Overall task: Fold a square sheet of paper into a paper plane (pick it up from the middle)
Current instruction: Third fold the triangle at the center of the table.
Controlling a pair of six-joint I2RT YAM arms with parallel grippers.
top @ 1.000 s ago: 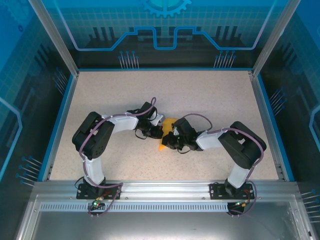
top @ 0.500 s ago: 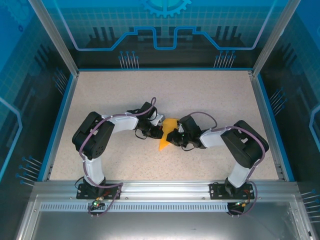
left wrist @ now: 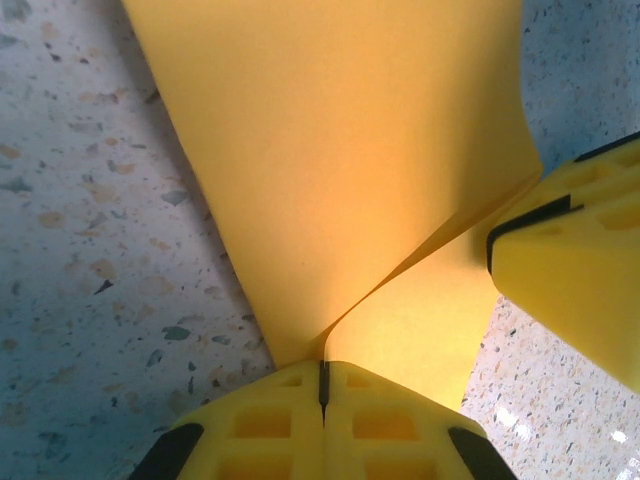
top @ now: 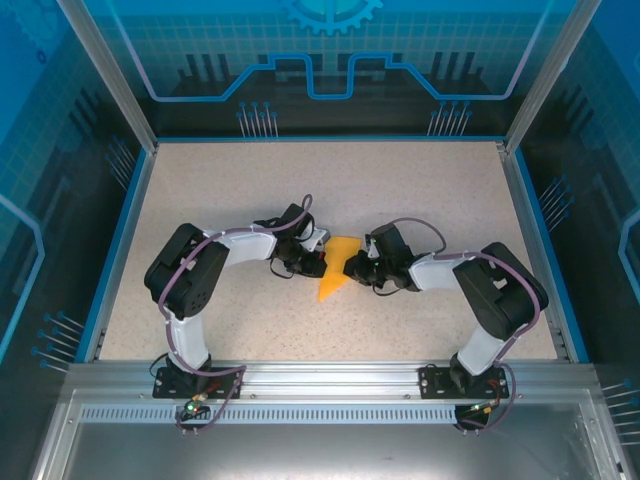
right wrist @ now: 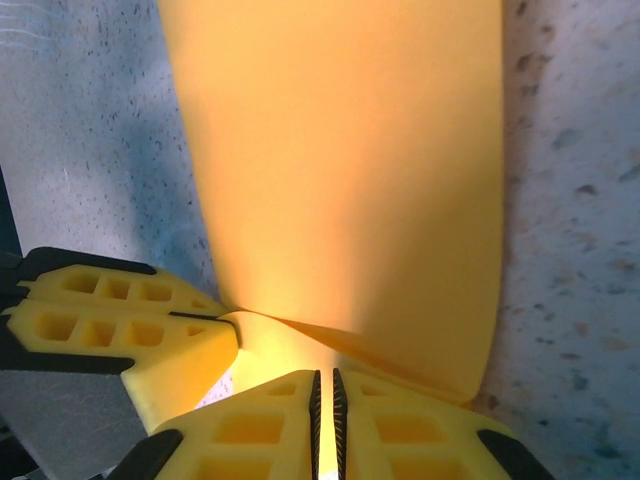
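L gripper (left wrist: 322,378) tight on paper plane (left wrist: 330,150)

Both arms are bending inward, elbows out. The left end effector (top: 320,258) is pointing toward 3 o'clock and the right end effector (top: 350,268) toward 9 o'clock, tips nearly meeting, only the left pinching the paper plane (top: 334,280) between closed jaws.

No text, label or number seems legible anywhere

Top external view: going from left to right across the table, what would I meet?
left arm → left tool → folded yellow paper → right tool → right arm
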